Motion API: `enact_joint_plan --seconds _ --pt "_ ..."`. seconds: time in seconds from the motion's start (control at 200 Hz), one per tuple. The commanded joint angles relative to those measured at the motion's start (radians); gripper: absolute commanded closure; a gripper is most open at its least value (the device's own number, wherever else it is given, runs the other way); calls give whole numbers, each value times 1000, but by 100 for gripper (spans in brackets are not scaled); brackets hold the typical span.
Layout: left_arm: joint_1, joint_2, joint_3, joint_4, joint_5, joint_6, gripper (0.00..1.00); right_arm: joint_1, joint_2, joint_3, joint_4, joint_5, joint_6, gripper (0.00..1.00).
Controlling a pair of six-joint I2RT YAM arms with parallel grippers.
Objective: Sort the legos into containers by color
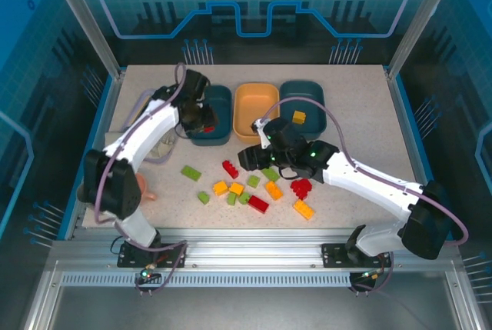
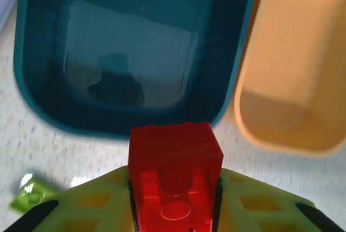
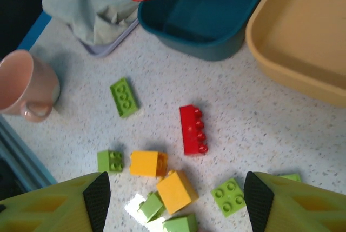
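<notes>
Three trays (image 1: 256,111) side by side at the back, bricks (image 1: 258,204) scattered before them, cup (image 3: 27,86) near left edge

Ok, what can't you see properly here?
Top view: the left gripper covers part of the left teal tray.
Left wrist view: the red brick it grips runs off the bottom edge; a lime brick is blurred.
Right wrist view: the pink cup is cut by the left edge; the open right gripper hides most of a green brick.

Red lego (image 2: 175,189) above leftmost teal container (image 2: 32,97)
</notes>
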Motion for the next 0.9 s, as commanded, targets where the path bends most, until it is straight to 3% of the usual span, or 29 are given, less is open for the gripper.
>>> enact_joint_plan --seconds 0.0,0.265,0.415,0.545,0.69,0.895 --pt "18 163 117 -63 -57 62 65 -33 -7 42 31 17 44 31" --pt "63 462 397 -125 -77 55 62 -54 61 120 -71 27 26 31" --pt "72 531 457 -144 -54 51 52 -82 133 154 -252 40 9 32" --pt "72 523 451 -139 -28 40 40 -98 196 159 -367 56 -68 33" --pt "70 474 457 -135 -18 30 34 -129 241 138 -414 17 -166 33" --pt "55 262 374 -71 18 -37 22 -132 354 160 -451 -6 -285 35"
